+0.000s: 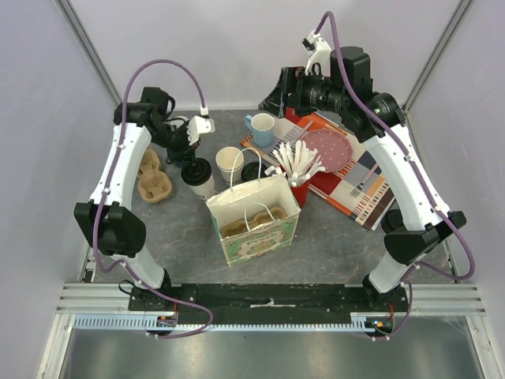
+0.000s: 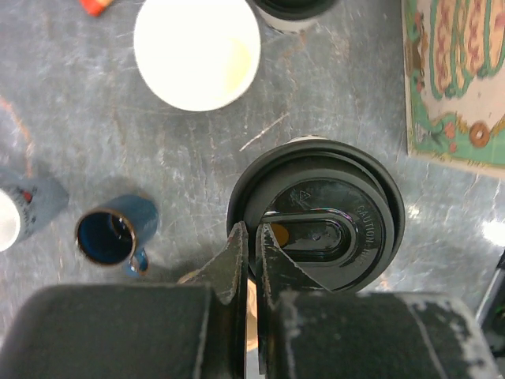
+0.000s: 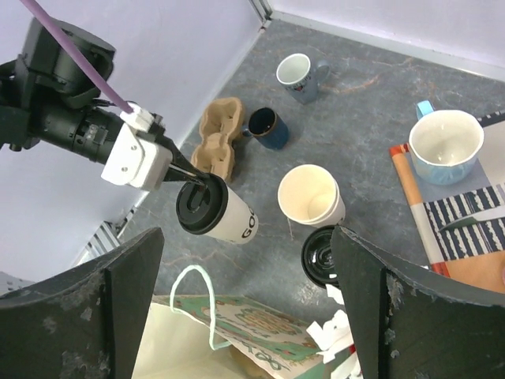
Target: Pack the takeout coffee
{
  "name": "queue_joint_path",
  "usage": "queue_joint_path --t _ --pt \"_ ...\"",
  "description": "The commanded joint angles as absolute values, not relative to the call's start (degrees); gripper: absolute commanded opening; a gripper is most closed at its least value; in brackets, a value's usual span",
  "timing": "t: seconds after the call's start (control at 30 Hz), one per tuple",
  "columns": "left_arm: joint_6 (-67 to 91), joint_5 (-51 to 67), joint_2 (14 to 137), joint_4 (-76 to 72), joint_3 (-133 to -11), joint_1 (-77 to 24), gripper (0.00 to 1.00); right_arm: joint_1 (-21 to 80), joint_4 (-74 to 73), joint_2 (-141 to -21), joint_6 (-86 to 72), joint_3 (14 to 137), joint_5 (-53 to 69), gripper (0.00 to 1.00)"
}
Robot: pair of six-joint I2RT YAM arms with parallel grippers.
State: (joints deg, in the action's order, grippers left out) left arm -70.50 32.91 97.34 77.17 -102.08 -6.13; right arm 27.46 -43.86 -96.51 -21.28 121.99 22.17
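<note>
Grey table (image 1: 181, 229) had the paper bag (image 1: 256, 221) standing open in the middle. Right gripper (image 3: 246, 237) hung at the back with its jaws spread wide, nothing in them. Left gripper (image 2: 251, 237) was pinched tight on the black lid rim of the takeout coffee (image 3: 217, 217), which was tilted just left of the bag, between it and the cardboard carrier (image 1: 152, 178). Lidless paper cup (image 1: 230, 162) stood close by.
</note>
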Motion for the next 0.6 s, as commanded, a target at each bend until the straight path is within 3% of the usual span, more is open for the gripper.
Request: queue_joint_path --t 0.0,0.3,0.57 --pt "-50.1 31.8 94.6 88.0 -113.3 -5.4 0.02 27.2 -38.2 -96.1 -26.2 124.6 22.1 0.94" --pt "-23.6 36.3 95.0 88.0 -136.0 -4.8 0.02 27.2 -36.4 -91.9 -27.9 120.2 20.5 0.93" --pt "-16.4 41.6 86.2 86.9 -138.8 -8.3 0.02 27.2 -38.4 -86.9 -27.0 113.3 15.7 0.93"
